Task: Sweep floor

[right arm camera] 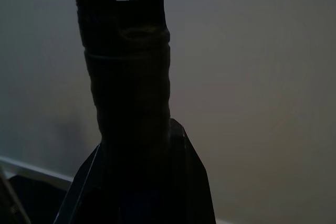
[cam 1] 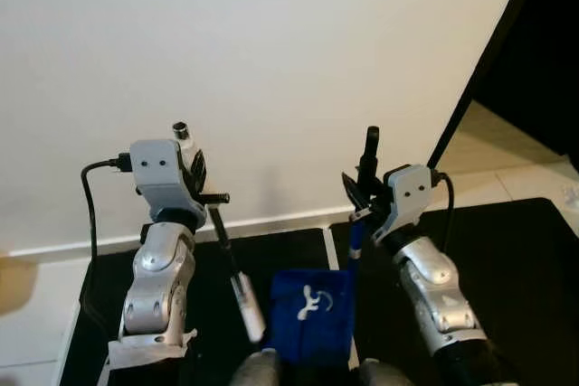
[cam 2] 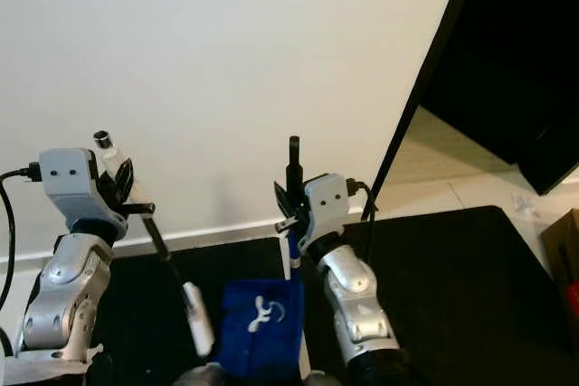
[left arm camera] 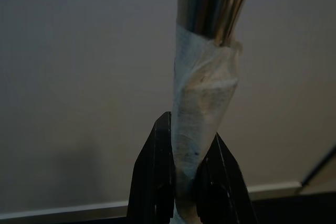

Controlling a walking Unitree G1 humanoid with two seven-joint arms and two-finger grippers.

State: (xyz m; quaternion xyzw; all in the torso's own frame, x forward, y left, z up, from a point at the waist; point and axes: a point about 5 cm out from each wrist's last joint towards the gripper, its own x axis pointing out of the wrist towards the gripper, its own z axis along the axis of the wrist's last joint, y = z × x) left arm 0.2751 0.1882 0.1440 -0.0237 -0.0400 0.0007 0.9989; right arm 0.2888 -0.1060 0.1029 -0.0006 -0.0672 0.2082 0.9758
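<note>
Near the centre of the frame, the right hand (cam 1: 364,189) is clamped on the upright dustpan handle (cam 1: 359,223) above the blue dustpan (cam 1: 309,316), the left hand (cam 1: 206,194) grips the taped broom pole (left arm camera: 202,129) slanting down-right, its lower end in view.

Dustpan (cam 1: 308,314) between arms (broom (cam 1: 237,282) left)

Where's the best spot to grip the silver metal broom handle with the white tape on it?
On the white taped band just below the bare silver metal handle top, coming from the side so the fingers straddle the round shaft. The left gripper is clamped there now; tape likely slips less.
</note>
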